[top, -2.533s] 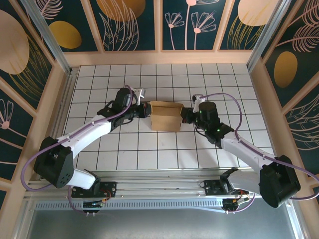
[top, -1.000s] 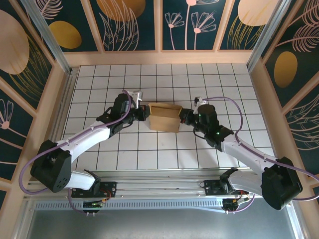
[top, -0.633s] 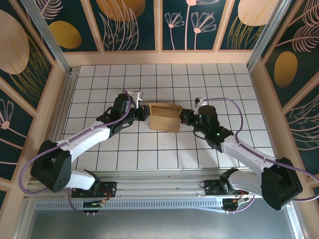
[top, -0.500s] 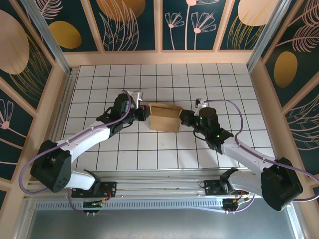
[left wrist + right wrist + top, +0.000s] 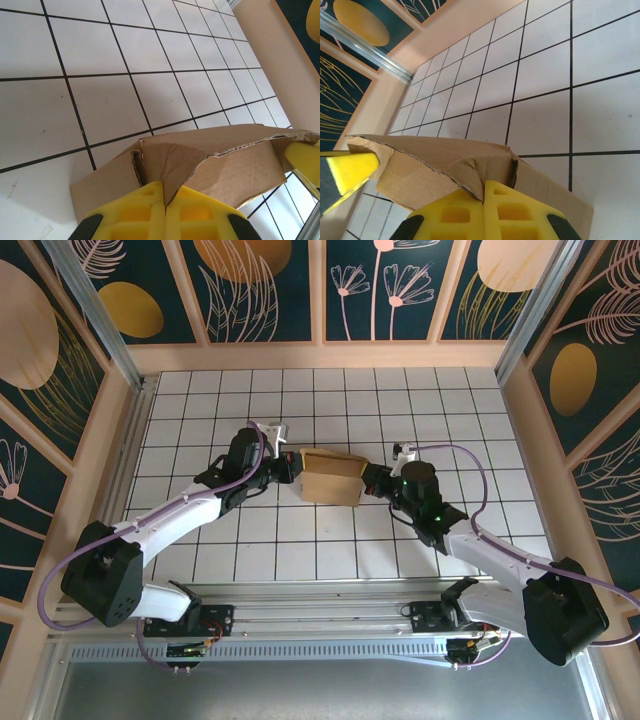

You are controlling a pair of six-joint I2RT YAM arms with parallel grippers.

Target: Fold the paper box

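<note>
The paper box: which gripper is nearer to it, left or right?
Neither: both touch the paper box. The left gripper pinches its left end, the right gripper its right end.

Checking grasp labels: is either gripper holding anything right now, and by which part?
Both hold the paper box. The left gripper is shut on the cardboard at its left end, the right gripper on its right end.

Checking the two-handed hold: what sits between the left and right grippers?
The paper box fills the gap from the left gripper to the right gripper, each pinching one end; the top external view shows it.
</note>
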